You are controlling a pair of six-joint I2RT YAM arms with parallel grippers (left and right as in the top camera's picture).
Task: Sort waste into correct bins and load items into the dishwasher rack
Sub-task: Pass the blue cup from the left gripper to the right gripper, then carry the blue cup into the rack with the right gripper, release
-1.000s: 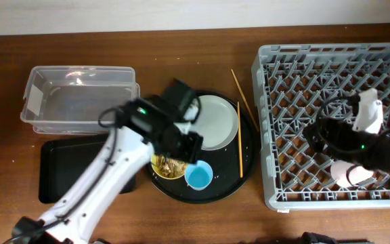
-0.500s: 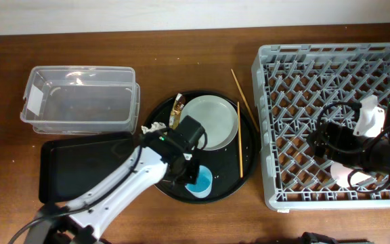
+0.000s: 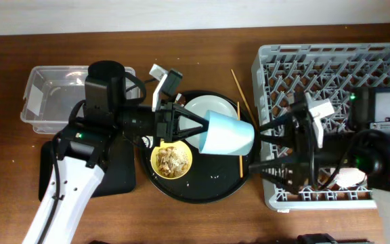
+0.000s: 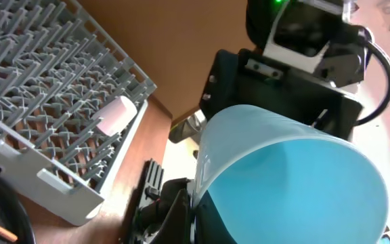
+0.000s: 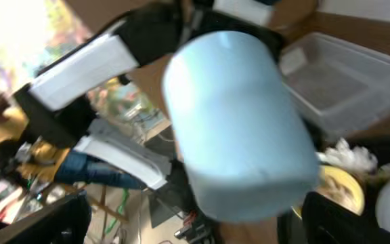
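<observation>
**A:** Where is the small blue plastic cup [image 3: 227, 133] at this point?

**B:** It is held on its side in the air above the large round black tray [image 3: 208, 186]. It is gripped at the rim by the left tool [image 3: 196, 129], and its base is turned toward the large square grey plastic dishwasher rack [image 3: 269, 54]. The right tool [image 3: 261, 149] is spread wide just beside that base. Whether contact has been made cannot be told.

**A:** What is needed for the step to be done well?

**B:** A handover is judged to be in hand. The wide fingers should be brought round the cup's side wall rather than its base. They should be closed firmly before the left grip is released, since a smooth tapered wall may slip.

**A:** What could go wrong?

**B:** If the cup is dropped, it would land near the yellow bowl [image 3: 171, 161] of brownish scraps. Once passed, it is best set mouth down on free pegs, apart from the small pink cup [image 4: 117, 115] lying in the rack.
</observation>
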